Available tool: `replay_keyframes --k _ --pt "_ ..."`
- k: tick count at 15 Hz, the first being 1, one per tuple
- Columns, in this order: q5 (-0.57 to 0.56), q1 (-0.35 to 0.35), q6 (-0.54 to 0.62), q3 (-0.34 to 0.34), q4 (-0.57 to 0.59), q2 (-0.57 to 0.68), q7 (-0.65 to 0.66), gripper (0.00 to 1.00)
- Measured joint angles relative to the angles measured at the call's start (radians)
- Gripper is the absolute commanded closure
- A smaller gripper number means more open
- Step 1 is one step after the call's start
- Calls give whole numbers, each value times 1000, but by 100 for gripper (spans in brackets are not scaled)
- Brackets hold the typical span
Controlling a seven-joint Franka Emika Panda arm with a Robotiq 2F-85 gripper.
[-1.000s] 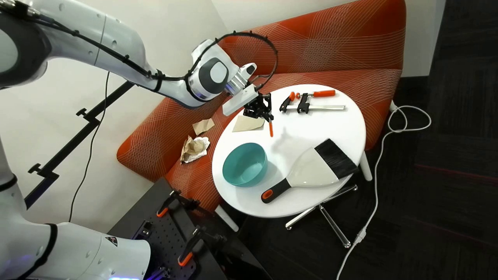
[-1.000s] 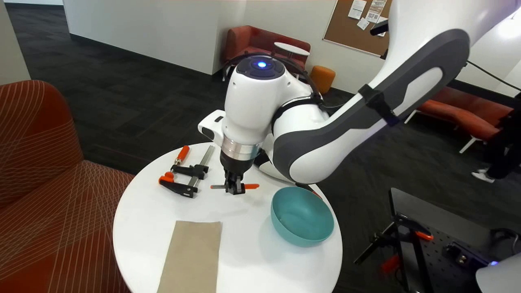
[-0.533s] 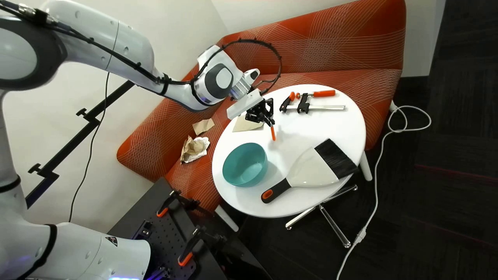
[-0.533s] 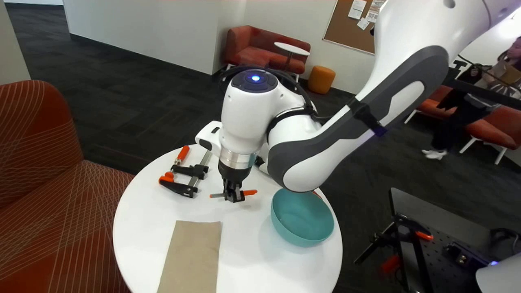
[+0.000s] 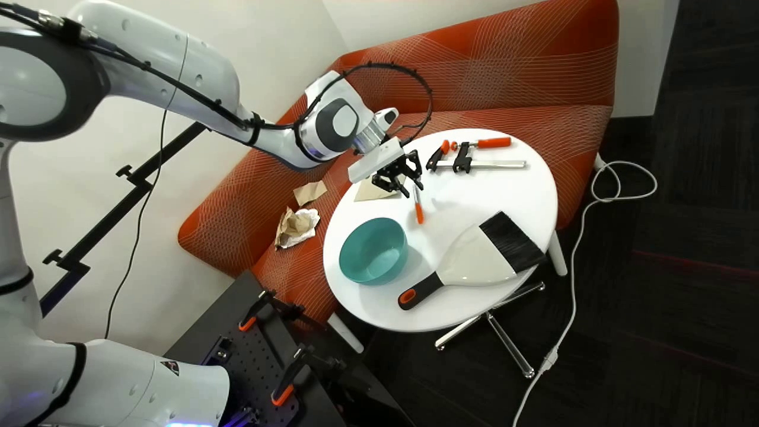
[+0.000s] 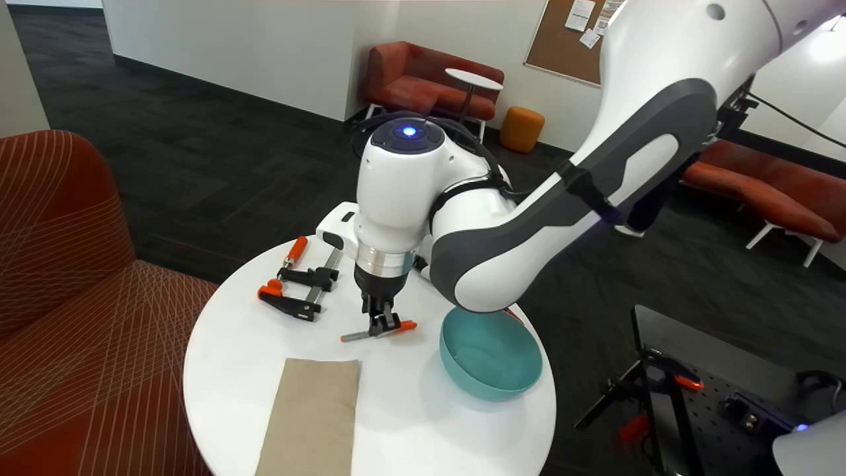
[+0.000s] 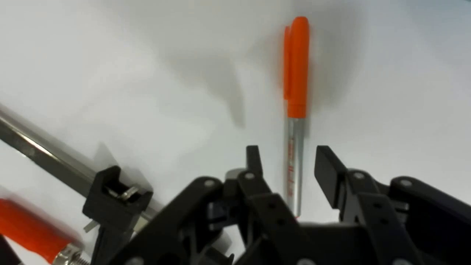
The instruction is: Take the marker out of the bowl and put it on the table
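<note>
The marker has an orange cap and a clear grey barrel. It lies on the white round table (image 5: 362,305), and shows in both exterior views (image 5: 419,213) (image 6: 408,326) and in the wrist view (image 7: 298,73). My gripper is open just above it, in both exterior views (image 5: 414,189) (image 6: 385,326) and the wrist view (image 7: 288,154). Its two fingers stand either side of the grey barrel with gaps on both sides, touching neither. The teal bowl (image 5: 373,252) stands apart from the marker and looks empty; it also shows in an exterior view (image 6: 489,387).
A bar clamp with a red handle (image 5: 489,142) lies near the gripper, also in the wrist view (image 7: 114,202). A white dustpan with a black brush (image 5: 477,264) lies across the table. Brown paper (image 6: 310,410) lies flat on it. An orange-red sofa (image 5: 474,83) borders the table.
The gripper came down with the marker held in it, then opened. The marker has dropped slightly and now lies on the table. The bowl has not moved.
</note>
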Motion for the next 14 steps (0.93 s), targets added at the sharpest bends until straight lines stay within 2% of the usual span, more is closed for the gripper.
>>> replay_keyframes --k 3,4,14 --pt "0 0 -2 0 6 0 0 2" --pt "0 0 -2 1 8 -1 0 0" --pt "0 0 -2 17 -11 -60 0 0"
